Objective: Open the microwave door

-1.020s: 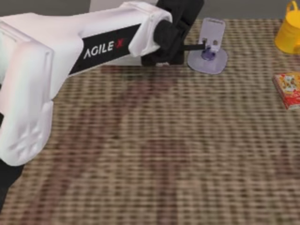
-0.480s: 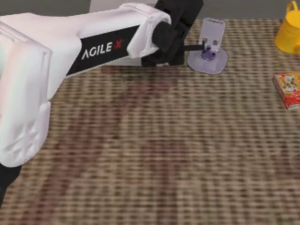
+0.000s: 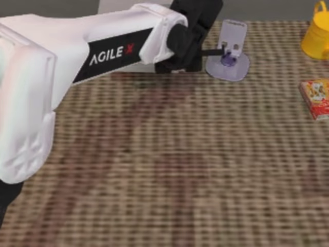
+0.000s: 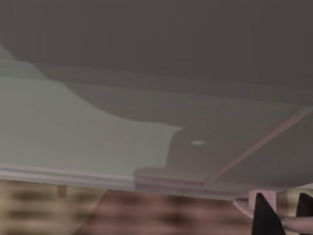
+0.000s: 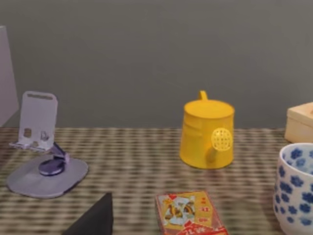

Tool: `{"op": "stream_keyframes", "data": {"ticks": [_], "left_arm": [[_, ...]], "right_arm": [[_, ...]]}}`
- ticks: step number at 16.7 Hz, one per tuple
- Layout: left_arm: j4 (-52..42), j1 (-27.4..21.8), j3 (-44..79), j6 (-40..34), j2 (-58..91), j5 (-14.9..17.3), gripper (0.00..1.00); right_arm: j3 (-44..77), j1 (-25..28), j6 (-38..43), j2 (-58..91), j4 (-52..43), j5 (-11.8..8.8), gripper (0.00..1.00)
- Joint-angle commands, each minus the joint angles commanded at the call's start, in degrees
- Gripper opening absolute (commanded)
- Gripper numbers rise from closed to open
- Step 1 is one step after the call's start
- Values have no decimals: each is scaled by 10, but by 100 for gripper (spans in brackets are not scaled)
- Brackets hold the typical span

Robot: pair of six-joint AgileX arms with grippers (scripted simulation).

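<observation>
Fingertips (image 4: 264, 218) of the left gripper (image 4: 285, 215) show as 2 dark points with a narrow gap between them. I see nothing gripped in that gap, only the lilac stand (image 3: 227, 64) beyond it.

I have the left arm stretched across the table (image 3: 180, 170) to the microwave (image 3: 115, 5), which sits at the far edge and is mostly hidden under the arm. The gripper hangs at the microwave's right front corner, between it and the stand. I judge it is there because that is the door's free edge, the place to hook and swing it from.

From the left wrist, the door (image 4: 58, 132) fills nearly the whole view as a pale panel, so the gripper is very close to it. I can't tell whether it touches, or how far the door has swung.

Risk as I see it: the stand is just beside the microwave, and a wide pull could knock it.

The right arm is out of the top view, well to the right of the microwave, parked.
</observation>
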Motion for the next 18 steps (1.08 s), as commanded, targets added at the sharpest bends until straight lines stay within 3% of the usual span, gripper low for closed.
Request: {"op": "stream_keyframes", "data": {"ticks": [18], "left_arm": [[28, 2, -43, 26, -25, 17, 0]], "right_arm": [[0, 0, 0, 0, 0, 0, 100]]}}
